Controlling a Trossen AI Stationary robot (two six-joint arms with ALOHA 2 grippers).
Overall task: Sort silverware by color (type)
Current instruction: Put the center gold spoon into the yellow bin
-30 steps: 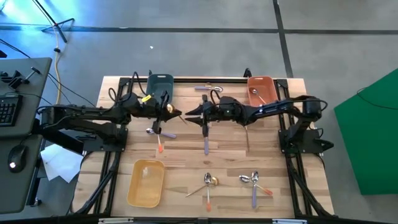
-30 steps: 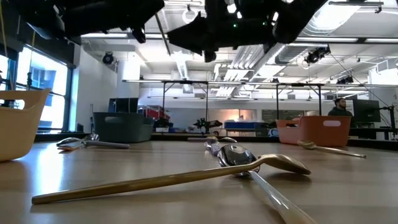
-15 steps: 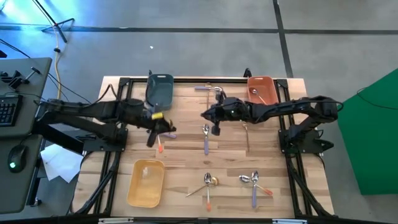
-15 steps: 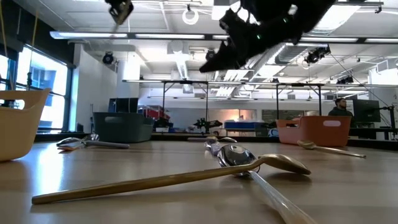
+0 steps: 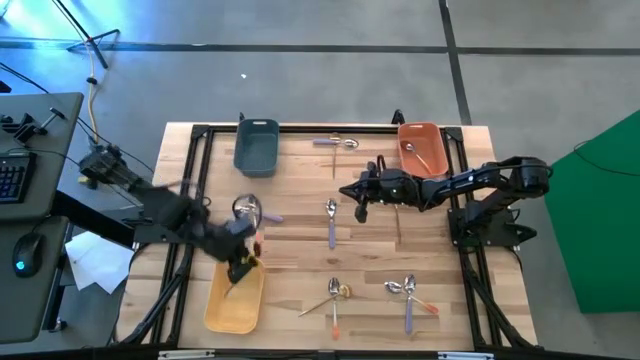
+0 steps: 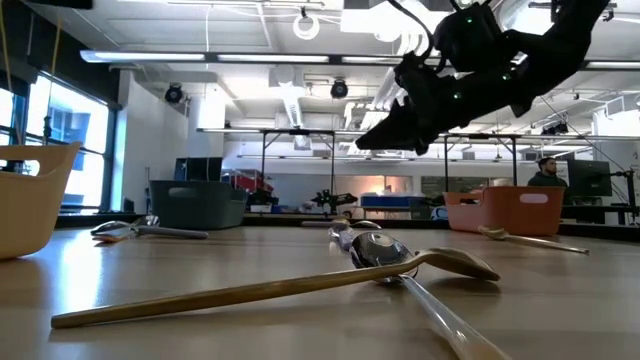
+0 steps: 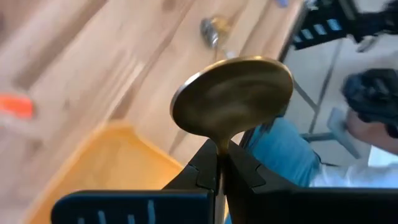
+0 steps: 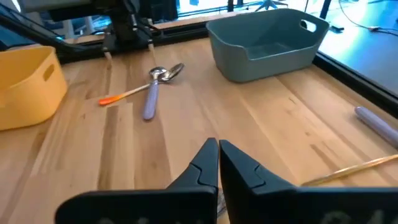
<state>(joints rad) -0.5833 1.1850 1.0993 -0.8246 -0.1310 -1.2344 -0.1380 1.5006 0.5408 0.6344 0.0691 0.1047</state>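
The left gripper is clamping its fingers tight on the thin neck of a gold spoon, the bowl standing up just beyond the fingertips. In the high view this gripper is hanging over the far rim of the yellow bin at the table's front left (the arm there is smeared, so the spoon itself cannot be made out from above). The left wrist view is showing the yellow bin's corner below the spoon.

The right gripper is holding nothing, its two fingers pressed together above the bare wood. From above it is sitting over the middle of the table, just beside a purple-handled spoon, apart from it.

Other silverware is lying spread about: an orange-handled and a purple-handled piece crossed near the grey bin, a small cluster at the front centre, another at the front right, a purple-handled piece at the back edge, and a gold piece lying lengthwise right of centre. The orange bin is holding at least one piece (which kind is hard to tell). In the low view, a gold spoon is lying across another piece's bowl.
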